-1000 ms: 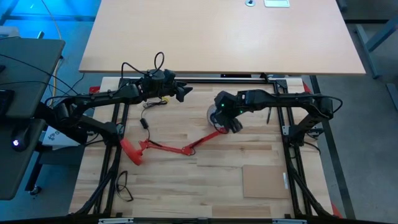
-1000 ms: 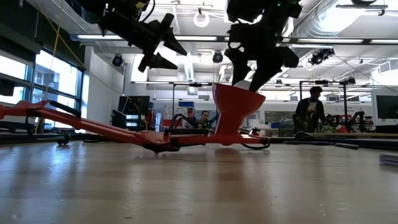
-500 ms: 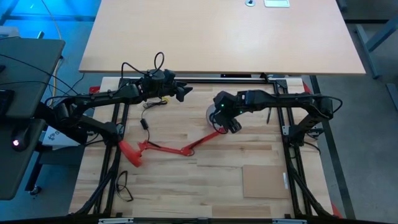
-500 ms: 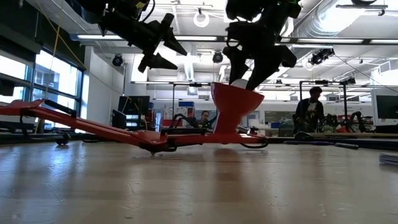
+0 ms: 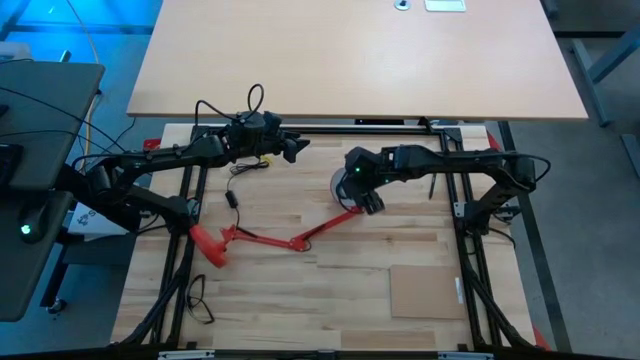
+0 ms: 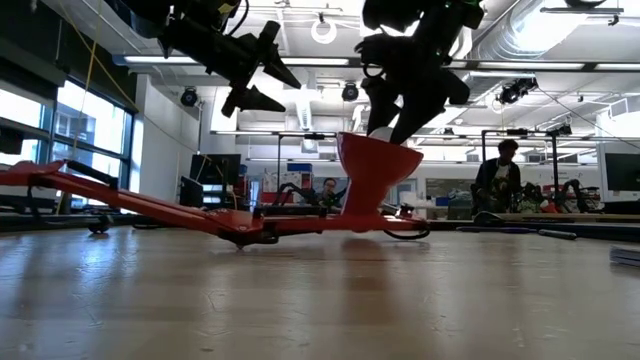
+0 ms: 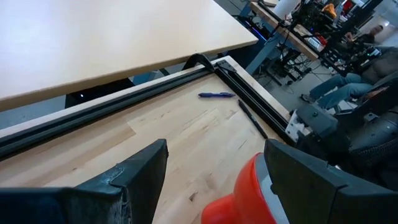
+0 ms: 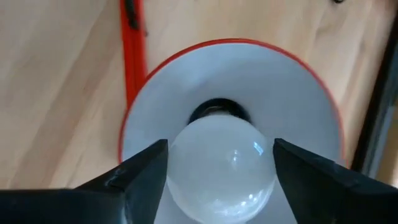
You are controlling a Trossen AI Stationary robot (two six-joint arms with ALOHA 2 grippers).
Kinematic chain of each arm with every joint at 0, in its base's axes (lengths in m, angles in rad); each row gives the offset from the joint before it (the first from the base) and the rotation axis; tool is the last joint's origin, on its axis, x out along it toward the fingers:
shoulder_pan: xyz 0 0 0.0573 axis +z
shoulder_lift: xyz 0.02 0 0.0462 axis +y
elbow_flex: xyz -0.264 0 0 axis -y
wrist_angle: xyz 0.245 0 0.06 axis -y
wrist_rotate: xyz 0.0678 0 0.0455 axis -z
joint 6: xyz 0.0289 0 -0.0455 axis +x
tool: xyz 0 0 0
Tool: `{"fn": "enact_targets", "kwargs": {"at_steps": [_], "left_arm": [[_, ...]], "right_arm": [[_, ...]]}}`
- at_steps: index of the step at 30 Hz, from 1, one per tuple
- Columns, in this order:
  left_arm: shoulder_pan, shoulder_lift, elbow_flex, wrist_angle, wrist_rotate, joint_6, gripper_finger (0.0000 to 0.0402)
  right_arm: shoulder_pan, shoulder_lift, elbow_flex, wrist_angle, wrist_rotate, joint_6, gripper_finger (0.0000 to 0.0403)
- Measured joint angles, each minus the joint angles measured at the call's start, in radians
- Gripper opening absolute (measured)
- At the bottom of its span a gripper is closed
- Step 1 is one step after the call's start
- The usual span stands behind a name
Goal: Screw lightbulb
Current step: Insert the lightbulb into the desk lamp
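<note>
A red lamp lies on the wooden table, its jointed arm (image 5: 290,240) flat and its shade (image 5: 340,185) opening upward. The white lightbulb (image 8: 221,165) stands in the shade, base toward the dark socket (image 8: 217,112). My right gripper (image 8: 221,180) is above the shade, opening around the bulb; it also shows in the high view (image 5: 362,192) and the low view (image 6: 392,118). My left gripper (image 5: 292,148) hangs open and empty, high above the table's far left part; the low view (image 6: 282,88) shows it too. My right gripper has the bulb's round glass part (image 8: 180,168) between its two opening fingers, one on each side. The fingers come from above, pointing down into the shade. The bulb stands upright, base down at the socket; whether the base is inside the socket is hidden by the bulb.
A brown cardboard sheet (image 5: 425,292) lies at the near right. A black cable (image 5: 232,198) runs near the lamp and another (image 5: 200,298) lies at the near left. A raised desk top (image 5: 350,60) overhangs the far edge. People sit in the room behind (image 6: 500,170).
My right gripper has turned about its own axis above the shade while opening around the bulb. The lamp has slid a little toward the table's left, shade and arm together.
</note>
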Motion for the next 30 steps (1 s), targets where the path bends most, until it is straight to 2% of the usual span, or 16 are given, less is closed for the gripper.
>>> {"fn": "enact_targets", "kwargs": {"at_steps": [8, 14, 16, 19, 21, 25, 28, 30], "left_arm": [[0.0, 0.0, 0.0, 0.0, 0.0, 0.0, 0.0261], [0.0, 0.0, 0.0, -0.003, 0.0, 0.0, 0.0261], [0.0, 0.0, 0.0, -0.011, 0.0, 0.0, 0.0261], [-0.001, 0.0, 0.0, -0.028, 0.0, 0.0, 0.0261], [-0.001, 0.0, 0.0, -0.041, 0.001, 0.0, 0.0261], [-0.001, 0.0, 0.0, -0.051, 0.002, 0.0, 0.0261], [-0.001, 0.0, 0.0, -0.051, 0.002, 0.001, 0.0261], [-0.001, 0.0, 0.0, -0.051, 0.009, 0.002, 0.0261]], "right_arm": [[0.0, -0.001, 0.0, 0.002, 0.1, -0.003, 0.0349], [0.018, -0.006, 0.067, -0.066, 0.181, 0.044, 0.0361], [0.019, -0.009, 0.1, -0.071, 0.174, 0.169, 0.0361], [0.019, -0.009, 0.137, -0.085, 0.174, 0.455, 0.0361], [0.018, -0.009, 0.156, -0.139, 0.164, 0.565, 0.0362], [0.018, -0.009, 0.167, -0.225, 0.06, 0.727, 0.0362], [0.019, -0.009, 0.162, -0.222, -0.026, 0.936, 0.0362], [0.018, -0.009, 0.148, -0.201, -0.044, 1.014, 0.0362]]}}
